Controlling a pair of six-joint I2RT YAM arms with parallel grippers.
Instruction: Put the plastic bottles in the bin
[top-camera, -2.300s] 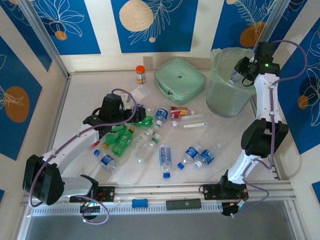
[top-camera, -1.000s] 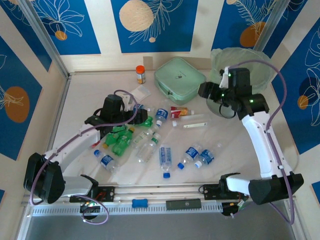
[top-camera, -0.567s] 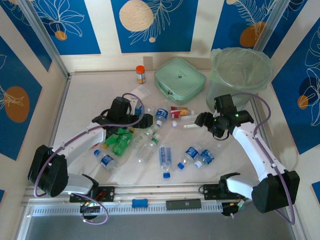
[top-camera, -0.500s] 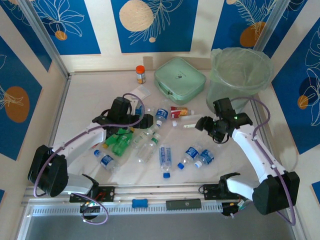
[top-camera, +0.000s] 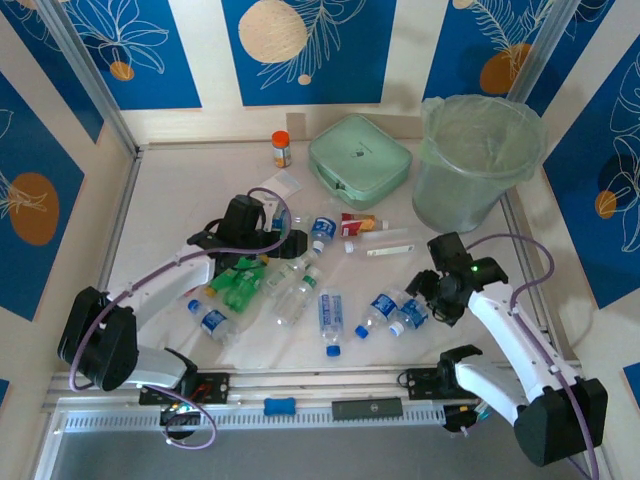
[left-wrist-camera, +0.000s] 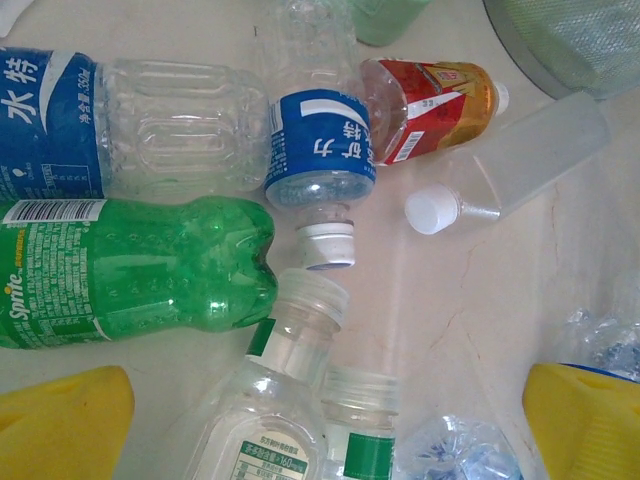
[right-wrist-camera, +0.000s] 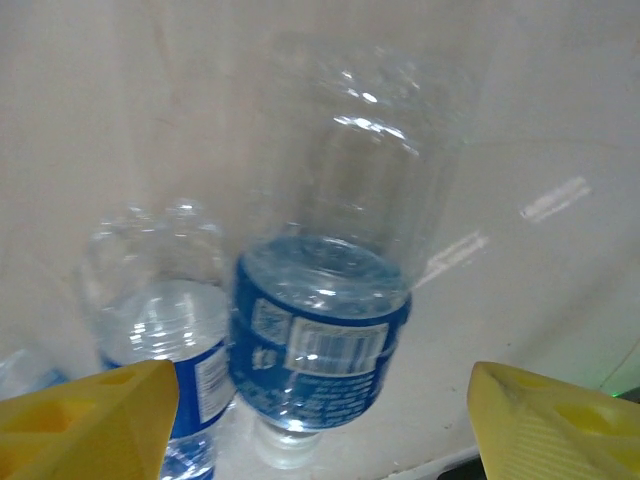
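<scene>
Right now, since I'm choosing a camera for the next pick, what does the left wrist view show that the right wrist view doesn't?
Left wrist view: a green bottle, a red-labelled bottle and a white-capped frosted bottle lying among clear ones. Right wrist view: two blue-labelled bottles side by side, the middle one between the open fingers of the right gripper. Both: yellow fingers spread apart, pale table, blue-labelled clear bottles.
</scene>
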